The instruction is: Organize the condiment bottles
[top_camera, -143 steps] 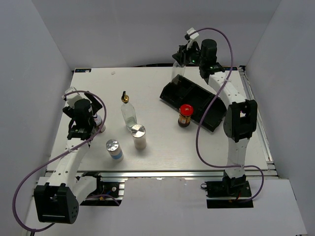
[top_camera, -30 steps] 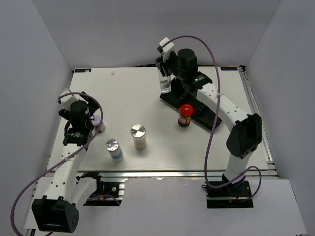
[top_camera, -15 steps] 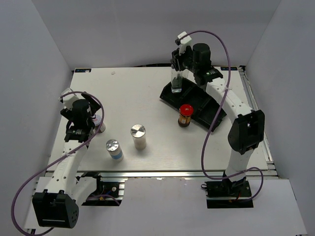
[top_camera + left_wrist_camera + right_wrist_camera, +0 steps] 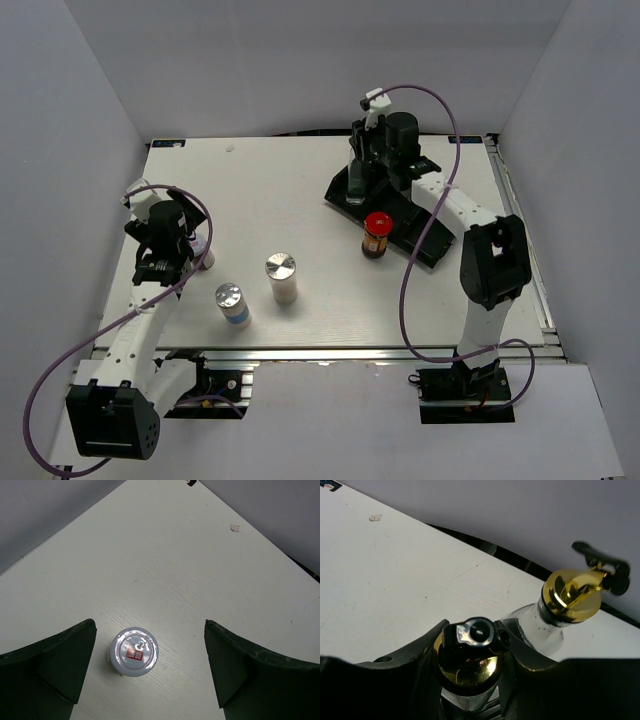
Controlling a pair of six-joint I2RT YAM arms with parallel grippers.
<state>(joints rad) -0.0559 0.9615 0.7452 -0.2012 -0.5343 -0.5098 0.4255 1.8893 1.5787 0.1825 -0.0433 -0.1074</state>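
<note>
Glass is what your right gripper (image 4: 470, 652) is clamped on: a tall bottle (image 4: 468, 669) with a gold pourer, gripped at the neck so it can go down upright at the far end of the black tray (image 4: 415, 245). Its twin (image 4: 555, 610) stands just beside it, probably already in the tray, though its base is hidden. Your left gripper (image 4: 150, 630) hangs with its jaws spread wide over the small white-lidded jar (image 4: 133, 651), lined up for a grasp but not touching it. Count two glass bottles, two silver-capped shakers (image 4: 231, 303) (image 4: 282, 277) near each other on the tabletop (image 4: 300, 200), one red-lidded jar (image 4: 377, 235) at the tray's near edge, and one white-lidded jar.
</note>
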